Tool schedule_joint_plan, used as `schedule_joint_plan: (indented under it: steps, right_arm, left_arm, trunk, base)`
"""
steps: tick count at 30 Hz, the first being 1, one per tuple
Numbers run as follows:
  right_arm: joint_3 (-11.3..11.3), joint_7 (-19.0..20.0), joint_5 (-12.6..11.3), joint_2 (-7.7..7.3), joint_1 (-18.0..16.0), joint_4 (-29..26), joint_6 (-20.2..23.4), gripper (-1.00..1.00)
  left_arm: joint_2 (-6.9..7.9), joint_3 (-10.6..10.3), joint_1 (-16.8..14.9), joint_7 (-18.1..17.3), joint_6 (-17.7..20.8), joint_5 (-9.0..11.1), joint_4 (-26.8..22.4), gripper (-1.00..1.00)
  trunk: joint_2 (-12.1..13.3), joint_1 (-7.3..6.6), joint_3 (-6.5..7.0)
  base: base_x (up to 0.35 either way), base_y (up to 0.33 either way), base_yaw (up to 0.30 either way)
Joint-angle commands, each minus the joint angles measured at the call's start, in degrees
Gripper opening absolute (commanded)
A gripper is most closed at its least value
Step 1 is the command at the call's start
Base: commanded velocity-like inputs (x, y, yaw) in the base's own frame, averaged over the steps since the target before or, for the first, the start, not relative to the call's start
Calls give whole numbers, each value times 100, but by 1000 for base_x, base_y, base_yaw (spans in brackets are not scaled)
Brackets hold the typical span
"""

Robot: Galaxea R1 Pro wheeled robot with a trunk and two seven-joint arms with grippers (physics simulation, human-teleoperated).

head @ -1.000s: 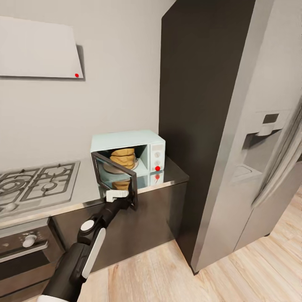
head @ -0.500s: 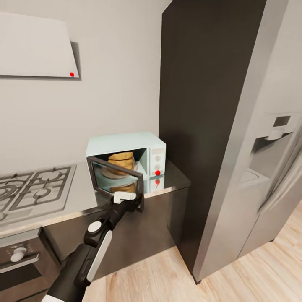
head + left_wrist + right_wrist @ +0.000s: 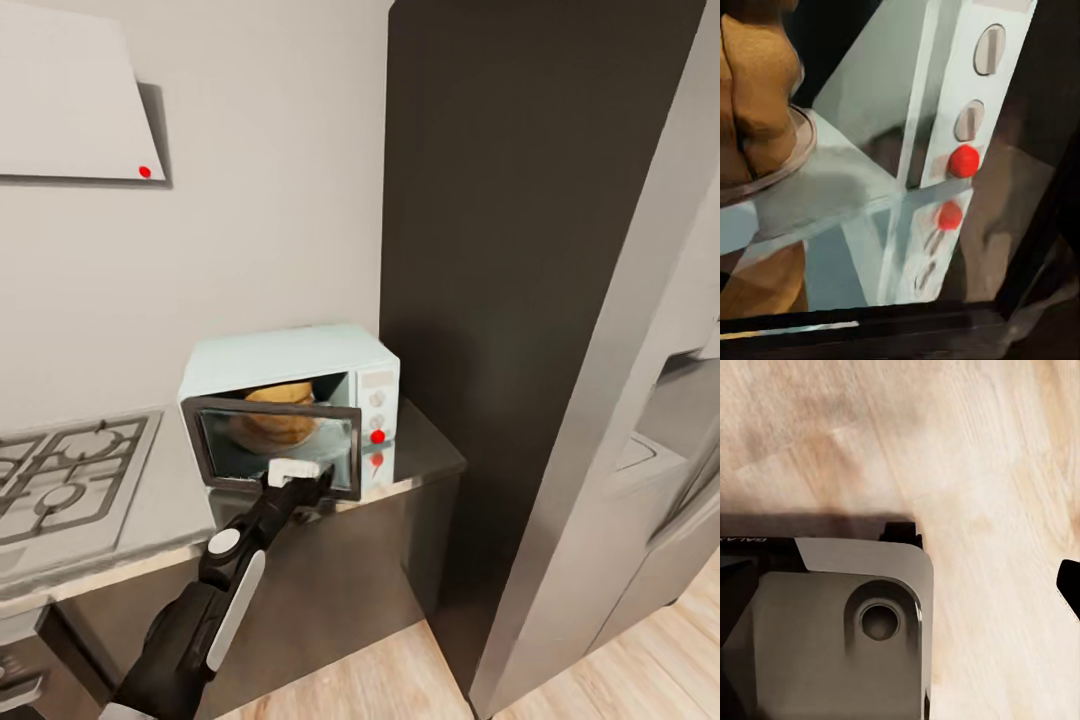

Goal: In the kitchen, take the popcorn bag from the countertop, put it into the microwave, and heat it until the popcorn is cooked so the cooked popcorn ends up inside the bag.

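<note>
The tall dark cabinet side (image 3: 520, 300) is standing hard against the right of the countertop (image 3: 430, 450), so I am getting no room on that side. To my left the gas hob (image 3: 60, 480) is lying flat, with a bare strip of counter between it and the microwave (image 3: 290, 365), and that is the side I am reaching in from.

The microwave is sitting at the counter's right end with its door (image 3: 275, 440) nearly closed. I am judging the loading as done: the popcorn bag (image 3: 280, 410) is sitting inside on the turntable, showing tan through the glass. The latching of the door and the heating are, I think, what is left.

My left gripper (image 3: 297, 478) is pressing at the door's lower edge; whether its fingers are spread or together I cannot tell. The red button is sitting on the panel beside the knobs (image 3: 988, 49).
</note>
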Motion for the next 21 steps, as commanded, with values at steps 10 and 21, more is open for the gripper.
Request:
schedule_joint_plan:
  steps: [10, 21]
  right_arm:
    - [-26, 19, 33, -2, -9, 18, -20, 100]
    - [-26, 19, 37, -2, -9, 18, -20, 100]
  left_arm:
    - [-1, 5, -4, -8, 38, 57, -6, 100]
    - [0, -23, -4, -8, 37, 62, -6, 100]
  trunk:
    - [-4, 4, -7]
    - [-4, 4, -7]
  base:
    - [320, 0, 0]
    - [239, 0, 0]
